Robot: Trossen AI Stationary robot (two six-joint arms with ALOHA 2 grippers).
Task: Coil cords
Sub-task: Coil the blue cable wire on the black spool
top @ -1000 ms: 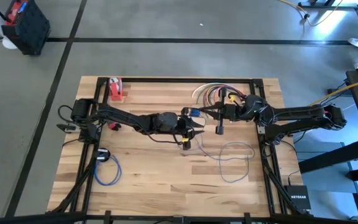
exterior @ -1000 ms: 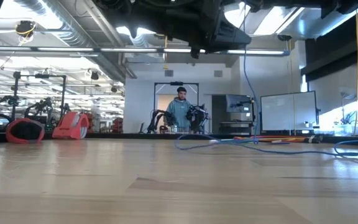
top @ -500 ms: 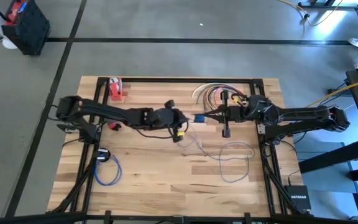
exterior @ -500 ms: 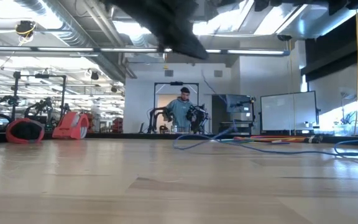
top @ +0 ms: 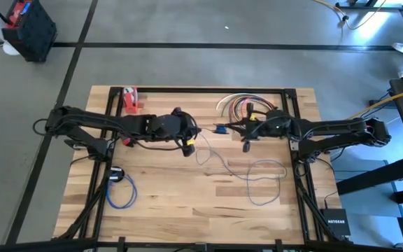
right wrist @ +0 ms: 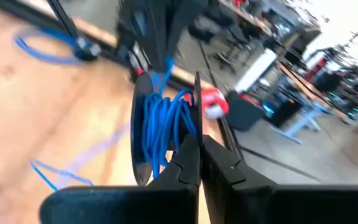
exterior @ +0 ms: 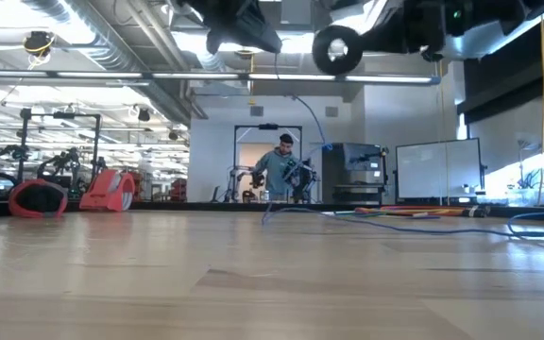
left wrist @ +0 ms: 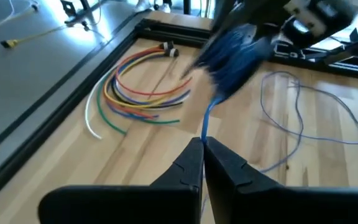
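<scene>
– Over the table [top: 152, 196], where are the arms?
– Stretched toward each other, mid-table. Left gripper [top: 189, 142] pinches the blue cord [top: 205, 150]; right gripper [top: 224, 128] squeezes its spool [right wrist: 163, 134].

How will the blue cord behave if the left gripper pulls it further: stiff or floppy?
Probably floppy: the blue cord lies in loose, uneven loops on the table. It looks thin and light, so it should trail after the left gripper, shut on it. Slack loops may drag or tangle.

Smooth wooden table [top: 173, 189], matt dark fingers [left wrist: 194, 163]
</scene>
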